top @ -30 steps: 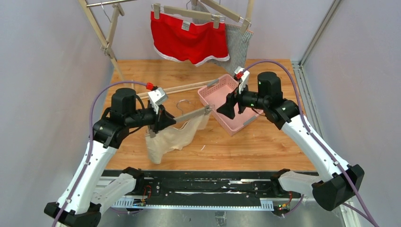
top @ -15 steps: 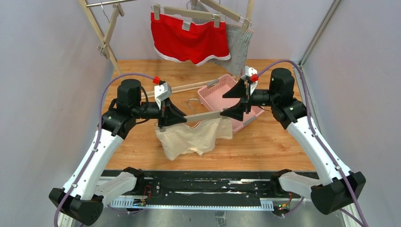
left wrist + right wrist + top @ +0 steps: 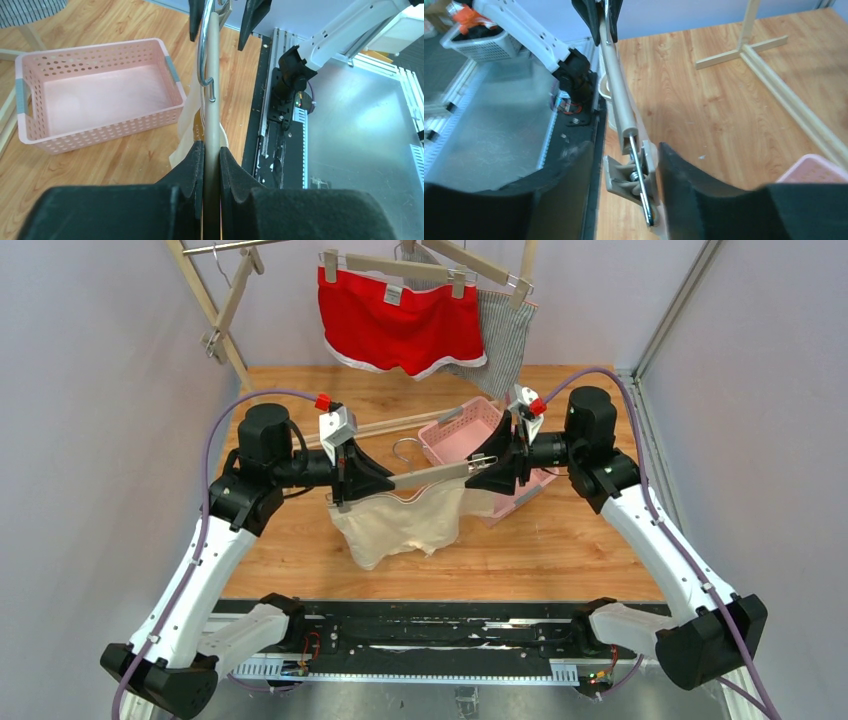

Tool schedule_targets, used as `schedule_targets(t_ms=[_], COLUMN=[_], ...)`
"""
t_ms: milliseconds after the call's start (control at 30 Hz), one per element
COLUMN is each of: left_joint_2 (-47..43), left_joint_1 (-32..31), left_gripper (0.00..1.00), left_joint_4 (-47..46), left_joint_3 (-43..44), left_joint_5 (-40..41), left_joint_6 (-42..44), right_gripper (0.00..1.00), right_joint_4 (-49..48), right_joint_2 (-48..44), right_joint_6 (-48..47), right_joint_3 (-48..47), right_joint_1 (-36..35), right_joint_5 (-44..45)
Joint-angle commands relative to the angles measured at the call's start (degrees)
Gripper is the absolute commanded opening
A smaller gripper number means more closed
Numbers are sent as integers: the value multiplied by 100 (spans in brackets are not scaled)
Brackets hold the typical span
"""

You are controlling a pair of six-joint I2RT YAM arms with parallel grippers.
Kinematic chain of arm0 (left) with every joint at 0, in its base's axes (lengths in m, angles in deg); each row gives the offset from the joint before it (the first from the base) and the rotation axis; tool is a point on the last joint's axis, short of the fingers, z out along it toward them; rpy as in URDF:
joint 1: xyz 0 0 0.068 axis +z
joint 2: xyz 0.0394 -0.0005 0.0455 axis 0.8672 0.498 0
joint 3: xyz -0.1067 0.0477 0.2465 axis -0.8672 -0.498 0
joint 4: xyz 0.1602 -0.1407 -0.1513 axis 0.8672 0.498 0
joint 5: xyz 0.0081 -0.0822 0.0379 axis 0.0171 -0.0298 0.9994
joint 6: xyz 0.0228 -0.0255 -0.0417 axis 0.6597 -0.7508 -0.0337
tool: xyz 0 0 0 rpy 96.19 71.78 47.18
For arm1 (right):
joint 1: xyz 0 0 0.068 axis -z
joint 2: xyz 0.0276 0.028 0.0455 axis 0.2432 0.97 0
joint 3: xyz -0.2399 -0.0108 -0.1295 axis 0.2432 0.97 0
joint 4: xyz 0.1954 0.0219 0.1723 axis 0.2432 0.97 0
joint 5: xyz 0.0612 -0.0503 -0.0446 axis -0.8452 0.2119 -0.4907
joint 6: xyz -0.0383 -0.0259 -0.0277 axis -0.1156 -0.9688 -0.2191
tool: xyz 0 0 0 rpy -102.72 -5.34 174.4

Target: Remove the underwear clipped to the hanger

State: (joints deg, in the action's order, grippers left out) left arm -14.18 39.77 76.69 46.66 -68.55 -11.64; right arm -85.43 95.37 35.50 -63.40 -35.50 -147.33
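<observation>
My left gripper is shut on the left part of a wooden clip hanger and holds it level above the table. In the left wrist view the jaws pinch the hanger bar. The cream underwear hangs below the bar from the hanger. My right gripper is open, its jaws on either side of the hanger's right end clip, with a gap on the left side. The red underwear and the striped underwear hang clipped on hangers on the rack at the back.
A pink perforated basket stands on the wooden table just behind the held hanger and also shows in the left wrist view. The wooden drying rack has legs at back left and a foot bar on the table.
The left arm lifted the hanger with the cream underwear and swung it level. The right gripper rose a little at the hanger's right end and now straddles its clip.
</observation>
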Motion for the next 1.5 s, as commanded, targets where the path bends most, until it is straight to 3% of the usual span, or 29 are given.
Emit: schedule_targets(t_ms=[0,100,267,300,367,400,500,600,833,1067,1267,1467], left_joint_2=[-42,-56,-73,-83,-126,-143,-240,-443,-852,-1220,-1241,-1029], left_joint_1=[38,42,44,44,41,41,48,41,38,34,32,33], left_gripper=[0,0,0,0,0,0,0,0,0,0,0,0], left_joint_4=[-299,-233,-149,-153,-224,-304,-710,-1203,-2254,-4595,-6096,-7539], left_joint_3=[227,227,189,185,159,138,62,-132,-641,-1663,-2124,-2427], left_joint_5=[8,39,89,120,212,251,401,720,1236,1677,2037,2313], left_joint_6=[-152,-146,-123,-125,-195,-253,-466,-764,-1551,-3090,-4059,-5061], right_gripper=[35,2,1,8,41,53,67,73,74,76,77,77], right_joint_4=[-126,-153,-364,-353,-292,-286,-404,-1117,-4532,-6923,-9058,-9222], right_joint_2=[-100,-79,-106,-113,-130,-153,-223,-245,-303,30,1176,1824], right_joint_6=[21,79,238,273,293,318,586,1392,3827,4480,5517,5445], right_joint_3=[49,-5,12,-2,-11,3,100,381,1644,1904,1354,655], right_joint_1=[78,78,78,78,78,78,78,78,-25,-489,-730,-1199], right_joint_5=[-162,-109,-5,40,130,208,753,1048,1833,2695,3077,3134])
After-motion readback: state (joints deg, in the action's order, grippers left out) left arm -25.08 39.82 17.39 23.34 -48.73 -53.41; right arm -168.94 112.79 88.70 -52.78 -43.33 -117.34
